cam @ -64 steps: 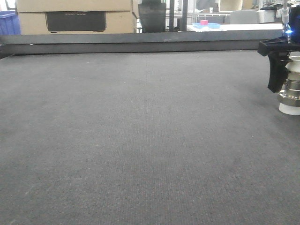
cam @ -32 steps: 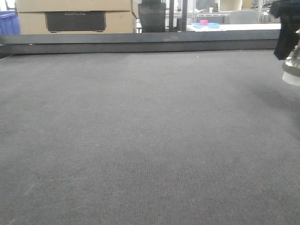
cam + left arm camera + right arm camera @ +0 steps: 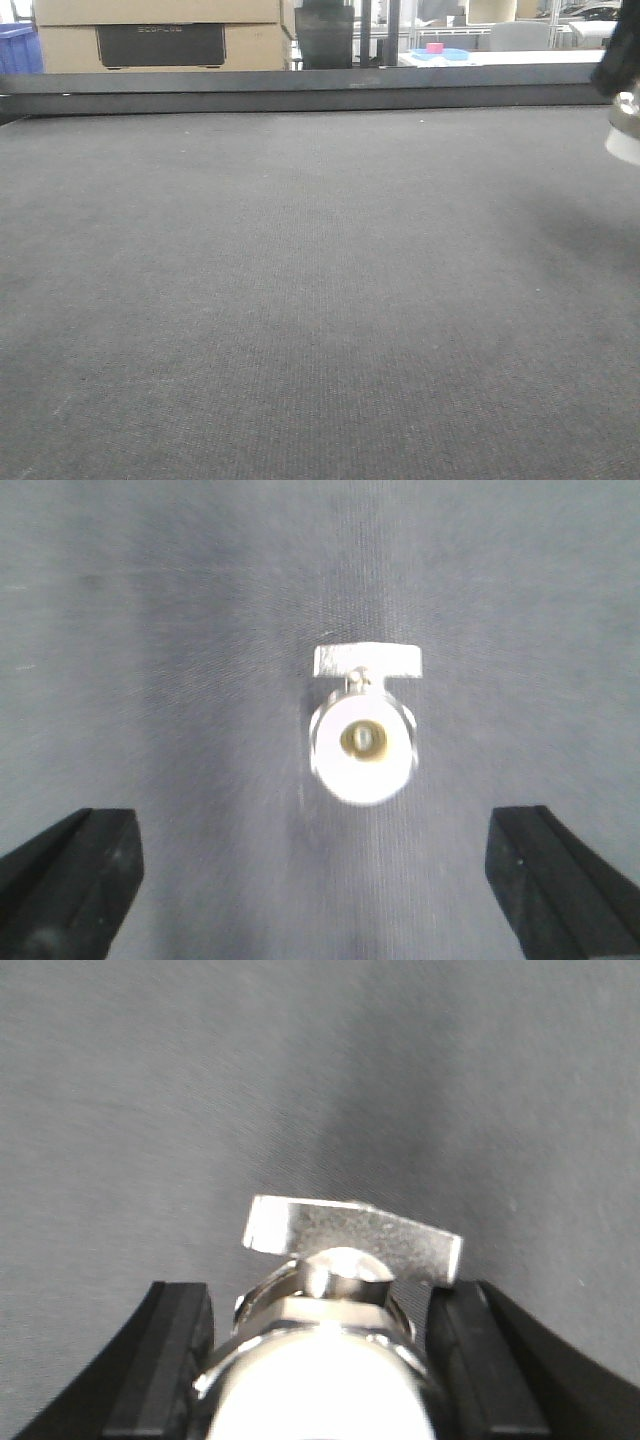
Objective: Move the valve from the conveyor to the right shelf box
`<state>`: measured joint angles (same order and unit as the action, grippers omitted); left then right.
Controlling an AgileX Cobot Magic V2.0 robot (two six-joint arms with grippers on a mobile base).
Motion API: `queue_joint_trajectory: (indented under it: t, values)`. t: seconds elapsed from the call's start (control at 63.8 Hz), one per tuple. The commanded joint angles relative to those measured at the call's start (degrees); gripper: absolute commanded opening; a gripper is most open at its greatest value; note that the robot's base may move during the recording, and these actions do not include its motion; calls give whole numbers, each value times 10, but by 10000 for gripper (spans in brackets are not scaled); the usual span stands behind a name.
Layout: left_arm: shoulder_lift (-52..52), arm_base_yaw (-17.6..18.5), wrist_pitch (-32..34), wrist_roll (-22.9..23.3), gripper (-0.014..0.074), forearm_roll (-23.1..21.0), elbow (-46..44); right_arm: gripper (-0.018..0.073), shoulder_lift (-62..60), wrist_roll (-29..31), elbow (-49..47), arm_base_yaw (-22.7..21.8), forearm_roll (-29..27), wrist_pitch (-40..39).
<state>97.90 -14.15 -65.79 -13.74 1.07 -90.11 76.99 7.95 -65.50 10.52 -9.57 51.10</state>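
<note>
While the right gripper [image 3: 320,1310] clamps the valve [image 3: 345,1260] by its metal body, clear above the conveyor [image 3: 300,280], the left gripper [image 3: 315,845] hangs wide open over a 2nd valve [image 3: 363,735] standing on it. Rigid, dense and smooth, the held one likely slips if pinched by cap or lever; the body is the safer hold.

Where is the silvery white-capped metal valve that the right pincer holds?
Front view, far right edge: the valve hangs above the dark grey conveyor belt, clamped in the right pincer.
</note>
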Motion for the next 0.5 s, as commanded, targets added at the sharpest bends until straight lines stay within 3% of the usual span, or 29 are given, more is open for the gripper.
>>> queue_joint_trajectory:
  t: [0.0,0.486]
  values:
    - [29,-1,23,-6,599,-15,-5,-154,-19,4,-1,7,-2,-26]
    - [114,-1,57,-6,599,-31,-4,-154,-20,4,0,11,-3,-33]
